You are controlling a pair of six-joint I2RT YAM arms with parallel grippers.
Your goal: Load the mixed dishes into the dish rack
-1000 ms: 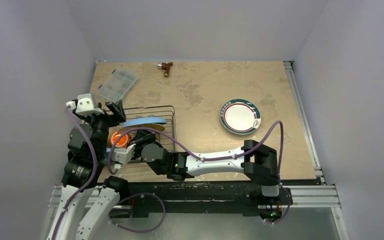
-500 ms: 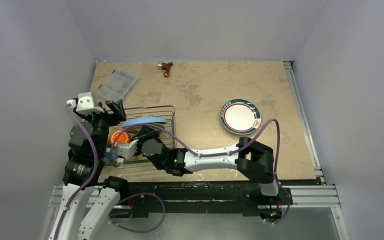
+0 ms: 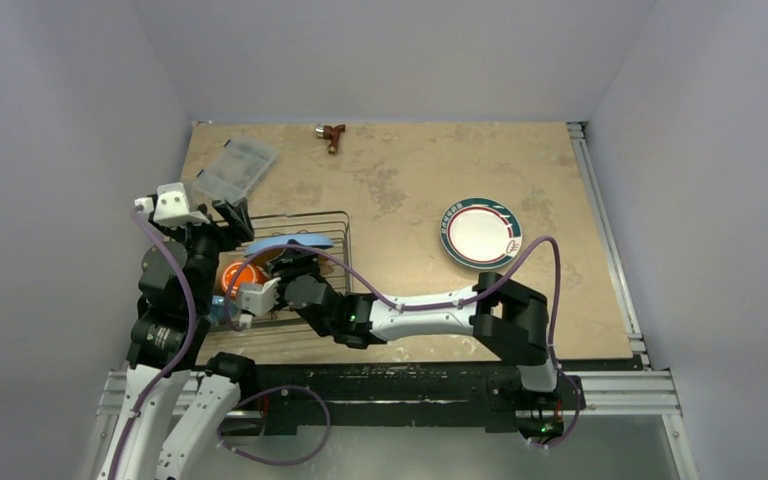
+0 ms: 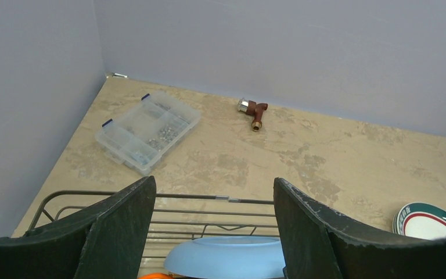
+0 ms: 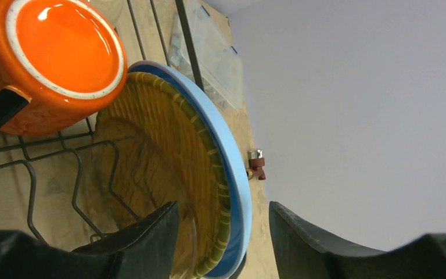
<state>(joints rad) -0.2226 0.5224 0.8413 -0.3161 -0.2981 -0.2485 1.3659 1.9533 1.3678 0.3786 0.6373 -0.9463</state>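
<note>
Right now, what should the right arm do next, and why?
Probably lift the right gripper clear of the dish rack: its jaws are open, the yellow woven-pattern plate stands against the light blue plate, and the white plate with dark green patterned rim lies on the table.

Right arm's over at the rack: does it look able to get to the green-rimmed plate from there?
Probably yes. The green-rimmed plate lies flat on open tabletop on that arm's own side, with nothing near it. The right gripper stands open at the dish rack, holding nothing.
</note>
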